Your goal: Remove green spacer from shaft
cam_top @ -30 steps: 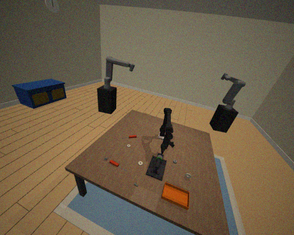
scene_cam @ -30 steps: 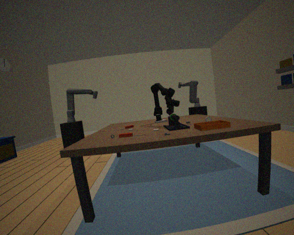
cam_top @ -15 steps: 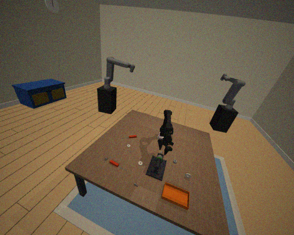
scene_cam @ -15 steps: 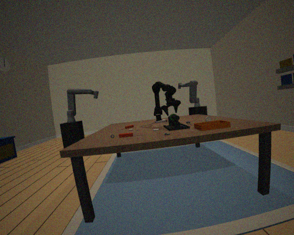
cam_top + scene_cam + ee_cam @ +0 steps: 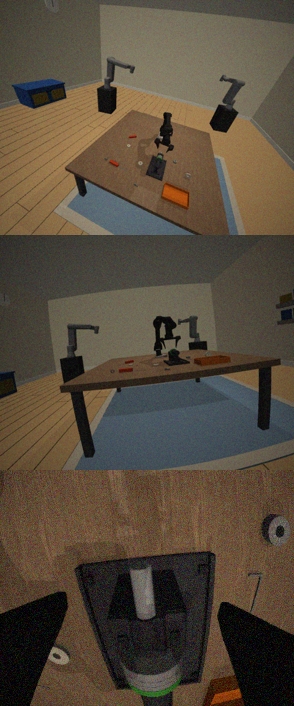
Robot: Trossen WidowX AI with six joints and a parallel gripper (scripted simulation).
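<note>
My gripper [image 5: 162,149] [image 5: 170,347] [image 5: 144,605] is open and empty above the dark fixture. Its fingers stand wide on either side of the shaft in the wrist view, without touching it. The pale grey shaft [image 5: 143,595] sticks out of a dark block [image 5: 171,595] on the arm's side of the base plate [image 5: 196,580] [image 5: 151,172] [image 5: 182,362]. Grey rings [image 5: 152,676] sit beyond that block, and the green spacer [image 5: 156,691] [image 5: 159,158] [image 5: 174,351] is beyond them, against a dark part [image 5: 158,701]. That part is cut off in the wrist view.
An orange tray [image 5: 175,196] [image 5: 212,360] [image 5: 226,695] lies front right of the fixture. A white washer [image 5: 140,163] [image 5: 58,655] lies left, a grey nut [image 5: 175,161] [image 5: 278,531] right. Red-handled tools [image 5: 114,163] [image 5: 132,136] lie farther left. A thin hex key [image 5: 256,590] lies right.
</note>
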